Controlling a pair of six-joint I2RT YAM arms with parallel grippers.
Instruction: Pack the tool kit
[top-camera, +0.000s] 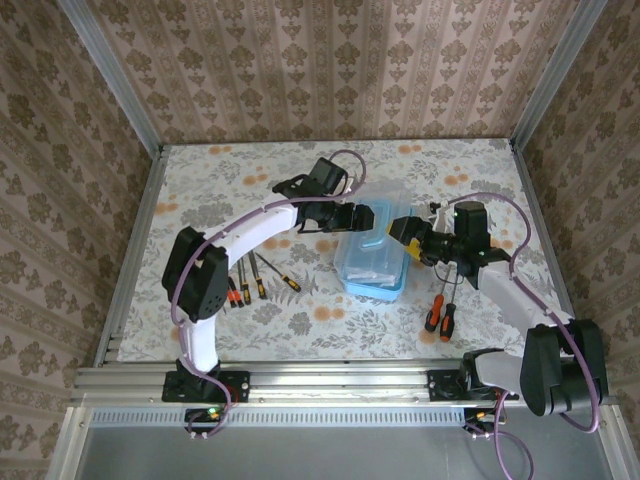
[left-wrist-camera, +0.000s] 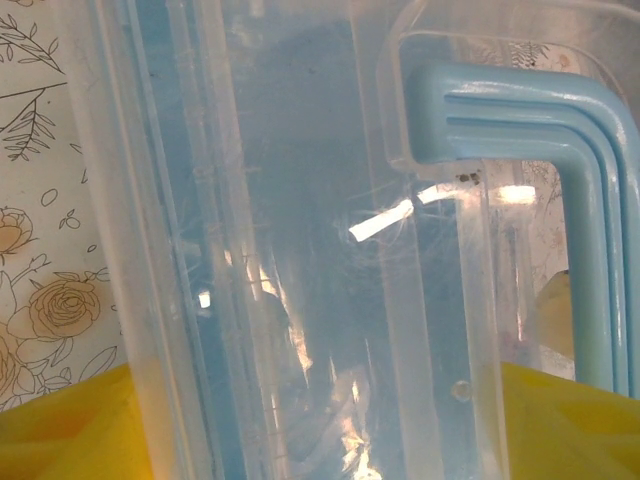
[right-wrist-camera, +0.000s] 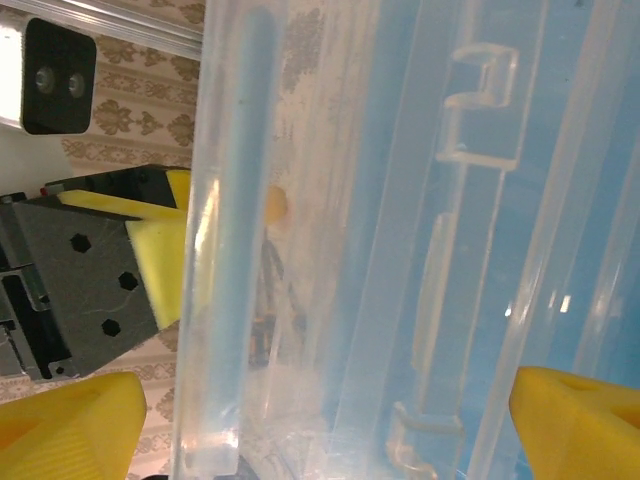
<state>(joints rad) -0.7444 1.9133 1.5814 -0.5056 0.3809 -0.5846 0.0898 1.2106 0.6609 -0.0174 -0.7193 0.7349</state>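
Tool kit case sits near mid-table, light-blue and translucent, between the two arms; its clear lid stands raised at the far side of the box, with the blue handle set into it

Left gripper reaches in from the left at the lid; in its wrist view the yellow fingertips sit at the bottom corners, one on each side of the lid, which spans the whole gap between them; the jaws stand fairly wide; cannot tell whether they press on the plastic or only bracket it; the right wrist view shows one yellow pad of this gripper right against the lid's outer edge

Right gripper comes in from the right, just beside the left one, at the case's far right corner; jaws spread wide, not clamping; its fingertips show at the bottom corners of the wrist view, the near one apart from the plastic edge, with clear ribbed plastic and its moulded clips between them

Screwdrivers lie outside the case; one group on the table to its left, by the left arm's elbow; a pair with orange-and-black handles to its right, close to the right arm; contents of the case too hazy to make out
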